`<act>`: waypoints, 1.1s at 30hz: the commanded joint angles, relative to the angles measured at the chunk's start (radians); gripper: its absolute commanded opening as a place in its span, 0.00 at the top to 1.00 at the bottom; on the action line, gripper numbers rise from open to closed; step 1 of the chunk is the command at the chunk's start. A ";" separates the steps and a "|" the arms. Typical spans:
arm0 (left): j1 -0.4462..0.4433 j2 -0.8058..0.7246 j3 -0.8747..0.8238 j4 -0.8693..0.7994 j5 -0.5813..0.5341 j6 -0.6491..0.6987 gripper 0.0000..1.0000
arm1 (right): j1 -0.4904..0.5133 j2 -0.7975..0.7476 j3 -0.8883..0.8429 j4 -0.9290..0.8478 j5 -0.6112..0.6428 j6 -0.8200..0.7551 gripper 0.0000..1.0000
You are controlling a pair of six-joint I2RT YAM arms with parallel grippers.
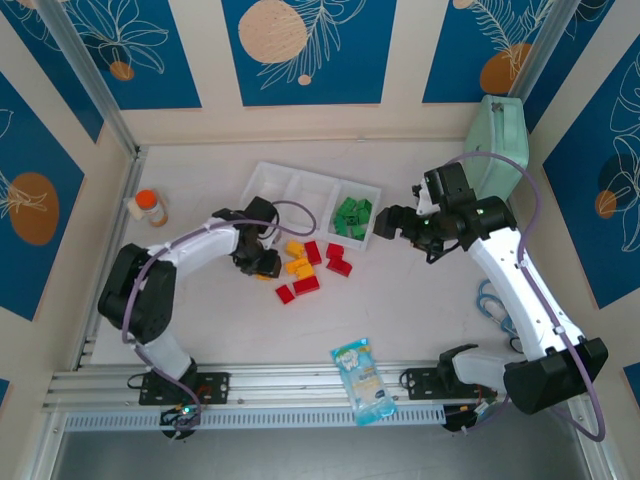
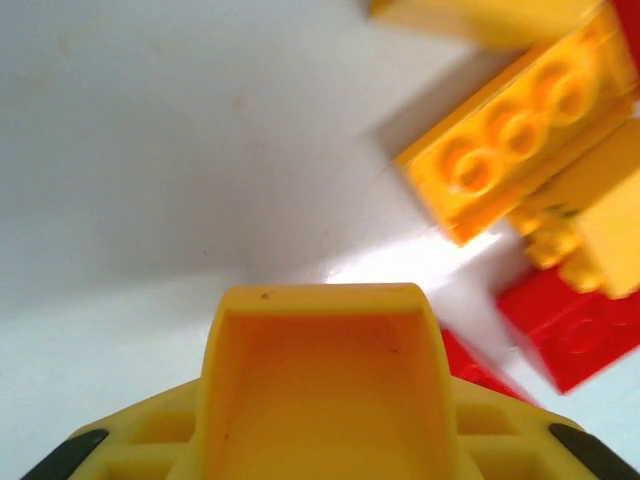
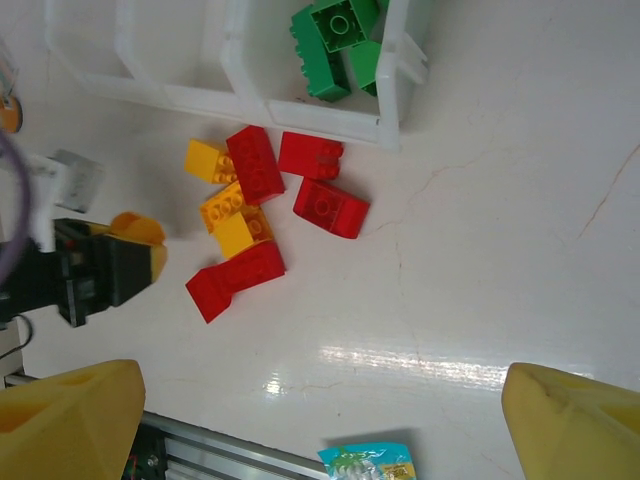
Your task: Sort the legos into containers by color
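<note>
Green legos, red legos, yellow-orange legos; tray translucent white, snack packet blue-and-white, case mint-green, wall panels blue with pale leaf outlines, peach discs.

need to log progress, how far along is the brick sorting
Done: the green bricks sit in one end compartment of the tray. In hand: the left pincer is down by the yellow bricks; whether it grips one is unclear. Left to do: yellow and red bricks lie on the table, and the other two compartments look empty.
</note>
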 commanded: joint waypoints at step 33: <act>0.021 0.634 0.971 -0.038 -0.004 -0.008 0.58 | -0.064 -0.084 -0.042 -0.035 -0.020 -0.025 0.06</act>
